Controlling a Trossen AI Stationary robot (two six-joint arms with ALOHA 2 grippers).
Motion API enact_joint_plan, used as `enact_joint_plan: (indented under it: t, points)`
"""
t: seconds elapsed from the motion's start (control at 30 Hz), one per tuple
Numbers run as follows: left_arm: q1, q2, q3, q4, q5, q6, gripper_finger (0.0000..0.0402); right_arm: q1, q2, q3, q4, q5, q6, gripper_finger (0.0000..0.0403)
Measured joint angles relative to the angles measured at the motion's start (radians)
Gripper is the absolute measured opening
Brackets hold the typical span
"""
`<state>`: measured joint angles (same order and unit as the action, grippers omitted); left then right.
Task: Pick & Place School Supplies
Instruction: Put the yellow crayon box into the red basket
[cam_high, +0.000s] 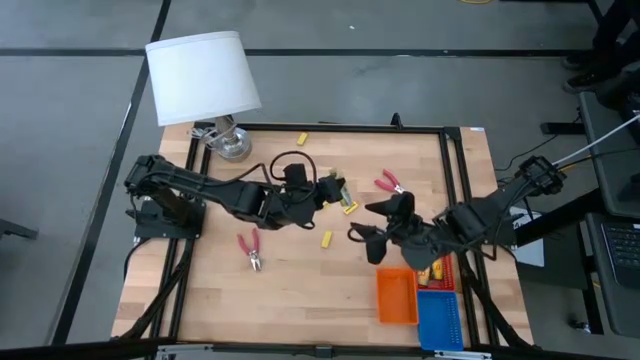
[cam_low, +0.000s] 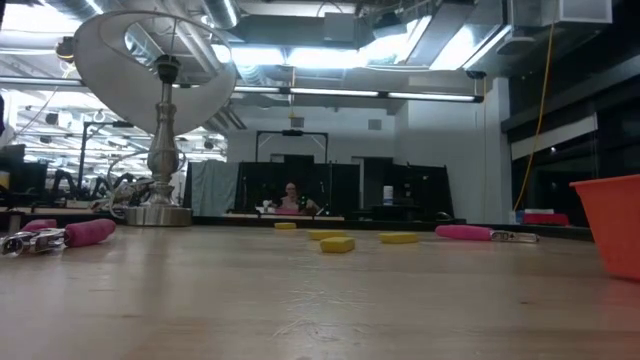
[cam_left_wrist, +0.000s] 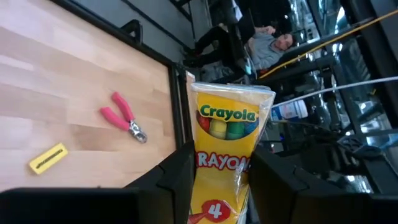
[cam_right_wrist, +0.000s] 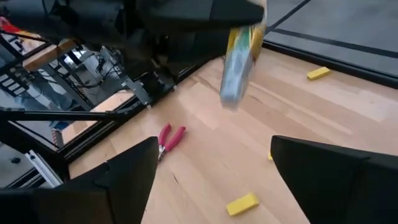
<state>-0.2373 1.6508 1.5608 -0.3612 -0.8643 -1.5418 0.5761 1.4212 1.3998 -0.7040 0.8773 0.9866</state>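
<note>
A yellow Crayola crayon pack (cam_left_wrist: 227, 124) is held in the air over the table's middle, with my left gripper (cam_left_wrist: 221, 180) shut on it. The pack (cam_right_wrist: 239, 59) also shows in the right wrist view, ahead of my right gripper (cam_right_wrist: 211, 180), which stands open and empty just to the right of the pack (cam_high: 340, 189). Two red-handled pliers lie flat on the wood, one (cam_high: 388, 183) far right of centre and one (cam_high: 250, 250) near left. Small yellow blocks (cam_high: 326, 238) (cam_high: 302, 139) (cam_high: 350, 207) lie on the table. My left gripper pinches the crayon pack between its two fingers at the pack's two long edges (cam_left_wrist: 200, 163), on its lower half. The fingers come nearly level from the table's left side. The pack is lifted clear of the table, its printed face toward the wrist camera.
An orange tray (cam_high: 396, 295) and a blue one (cam_high: 440, 318) stand at the near right; beside them, under my right arm, lie more yellow packs (cam_high: 435, 270). A lamp (cam_high: 205, 80) stands at the far left corner. A person sits beyond the table (cam_left_wrist: 273, 43).
</note>
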Motion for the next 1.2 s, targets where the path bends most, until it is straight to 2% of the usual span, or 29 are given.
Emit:
enact_joint_plan:
  t: [0.3, 0.63, 0.8, 1.07, 1.2]
  points:
    - [0.006, 0.01, 0.0, 0.032, 0.043, 0.034, 0.0129, -0.094, 0.008, 0.0, 0.044, -0.078, -0.036, 0.0301]
    - [0.006, 0.011, 0.0, 0.049, 0.066, 0.061, 0.0129, -0.144, 0.048, 0.0, 0.103, -0.134, -0.082, 0.028]
    - [0.006, 0.011, 0.0, 0.048, 0.072, 0.063, 0.0129, -0.143, 0.048, 0.0, 0.102, -0.118, -0.078, 0.0216]
    - [0.005, 0.007, 0.0, 0.036, 0.051, 0.067, 0.013, -0.144, 0.048, -0.001, 0.084, -0.107, -0.083, 0.0049]
    - [0.003, 0.007, 0.0, 0.04, 0.044, 0.066, 0.013, -0.144, 0.048, -0.002, 0.085, -0.104, -0.089, 0.0039]
